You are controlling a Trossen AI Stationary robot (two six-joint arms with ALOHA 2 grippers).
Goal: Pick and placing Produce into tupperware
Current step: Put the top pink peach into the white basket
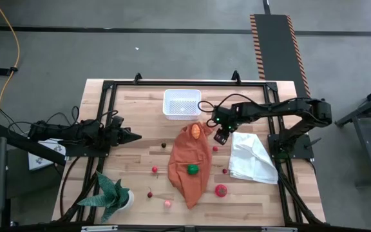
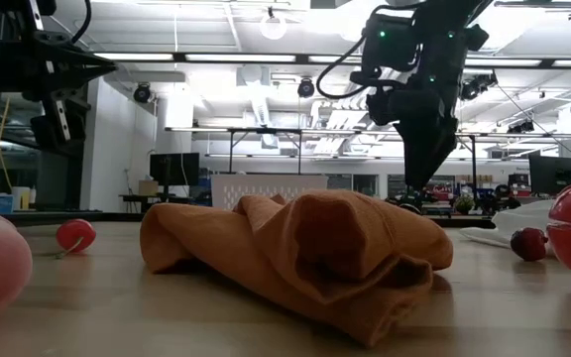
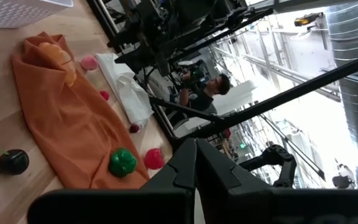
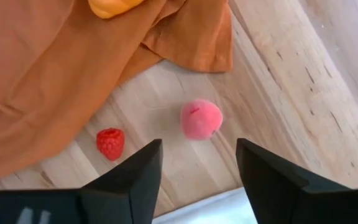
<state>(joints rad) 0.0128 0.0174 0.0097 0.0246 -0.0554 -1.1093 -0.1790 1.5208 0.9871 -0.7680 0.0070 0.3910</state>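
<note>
Quick headcount. One tupperware tub (image 1: 182, 103) at the far side. Two cloths: one orange cloth (image 1: 185, 177) in the middle and one white cloth (image 1: 253, 158) to its right. One spiky potted plant (image 1: 111, 193), near left.

I get ten pieces of produce (the tiny ones are hard to tell apart):
- one orange piece (image 1: 196, 131)
- one green piece (image 1: 192, 169)
- one big red piece (image 1: 221, 190)
- two pink ones, a near pink one (image 1: 168, 203) and a far pink one (image 4: 201, 119)
- one raspberry (image 4: 110, 143)
- three small red bits (image 1: 154, 170) (image 1: 150, 193) (image 1: 225, 171)
- one dark cherry (image 1: 164, 145)

Also one person (image 3: 215, 87) in the room behind.
</note>
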